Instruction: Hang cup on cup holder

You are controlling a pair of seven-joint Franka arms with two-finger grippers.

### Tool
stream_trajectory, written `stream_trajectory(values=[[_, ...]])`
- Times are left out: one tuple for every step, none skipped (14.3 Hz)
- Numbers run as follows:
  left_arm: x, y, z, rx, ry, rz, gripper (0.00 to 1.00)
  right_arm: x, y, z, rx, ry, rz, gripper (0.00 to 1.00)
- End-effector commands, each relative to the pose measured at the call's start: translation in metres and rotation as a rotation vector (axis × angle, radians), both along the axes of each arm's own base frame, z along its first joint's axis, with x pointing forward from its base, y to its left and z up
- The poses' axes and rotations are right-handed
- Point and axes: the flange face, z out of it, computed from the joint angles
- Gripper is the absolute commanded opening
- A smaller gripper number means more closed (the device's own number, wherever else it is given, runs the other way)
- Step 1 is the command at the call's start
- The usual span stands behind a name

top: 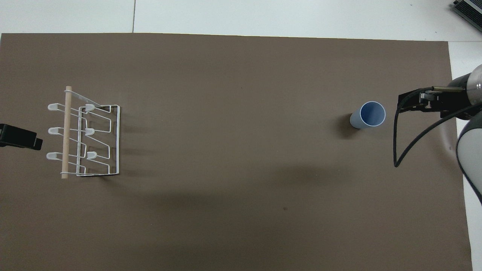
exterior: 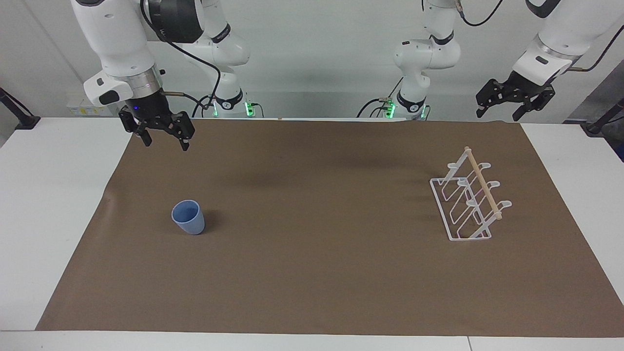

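Note:
The light-blue cup [exterior: 188, 218] [top: 368, 115] stands upright on the brown mat, mouth up, toward the right arm's end of the table. My right gripper [exterior: 164, 141] [top: 411, 104] hangs open and empty over the right arm's end of the mat, well above the cup and not touching it. The white wire cup holder [exterior: 470, 204] [top: 84, 137] with its wooden bar stands toward the left arm's end, its prongs bare. My left gripper [exterior: 498, 116] [top: 20, 138] waits open and empty in the air, beside the holder and higher than it.
A brown mat [exterior: 312, 253] covers most of the white table [exterior: 44, 204]. Black cables hang from the right arm's wrist [top: 399, 143]. Both arm bases stand at the table's edge on the robots' side.

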Motion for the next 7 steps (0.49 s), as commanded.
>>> stream_trajectory(values=[[-0.0081, 0.0017, 0.0022, -0.008, -0.003, -0.002, 1.00, 0.0003, 0.0001, 0.0016, 0.004, -0.019, 0.000, 1.00], [-0.0077, 0.0025, 0.0013, -0.008, 0.000, -0.001, 1.00, 0.0003, -0.0003, 0.0016, 0.008, -0.019, 0.003, 1.00], [-0.0076, 0.0025, 0.0014, -0.008, -0.001, -0.001, 1.00, 0.0003, -0.0019, 0.0008, 0.037, -0.017, -0.006, 1.00], [-0.0076, 0.0025, 0.0014, -0.008, -0.001, 0.001, 1.00, 0.0009, 0.0031, 0.0016, 0.072, -0.023, -0.003, 1.00], [-0.0075, 0.0032, 0.0014, -0.008, -0.001, 0.002, 1.00, 0.0035, 0.0056, 0.0009, 0.080, -0.046, 0.007, 1.00], [-0.0075, 0.0034, 0.0014, -0.006, -0.001, 0.002, 1.00, 0.0060, 0.0074, -0.0027, 0.077, -0.067, 0.051, 1.00], [-0.0075, 0.0032, 0.0014, -0.008, -0.001, 0.002, 1.00, 0.0092, 0.0065, -0.0081, 0.071, -0.091, 0.100, 1.00]])
